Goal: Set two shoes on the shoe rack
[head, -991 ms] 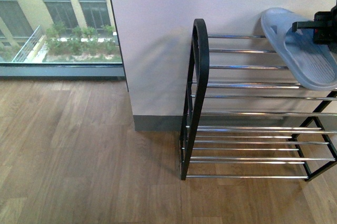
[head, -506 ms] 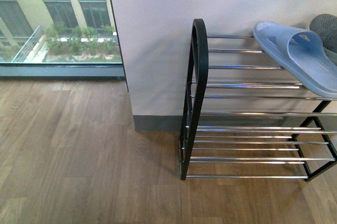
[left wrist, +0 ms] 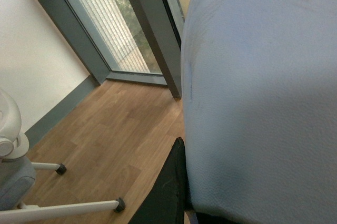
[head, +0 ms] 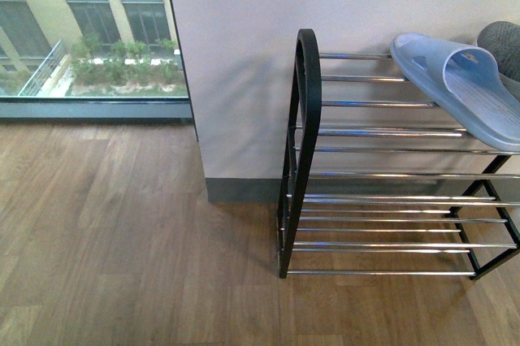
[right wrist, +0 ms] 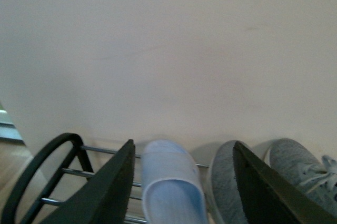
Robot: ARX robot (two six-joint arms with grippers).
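Right gripper [right wrist: 181,182] is open, its two black fingers [right wrist: 113,182] spread above the black-framed shoe rack with silver bars [head: 390,151]. Left gripper is shut (a pale blue surface fills its view). On the top shelf lie a light blue rubber slipper [head: 459,86] and two grey knit sneakers [right wrist: 295,174], against a white wall [head: 244,54] over brown wooden flooring [head: 122,240].

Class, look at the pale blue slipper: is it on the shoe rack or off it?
On it. The blue slipper lies flat across the silver bars of the shoe rack, on its top tier, with no gripper touching it in the front view.
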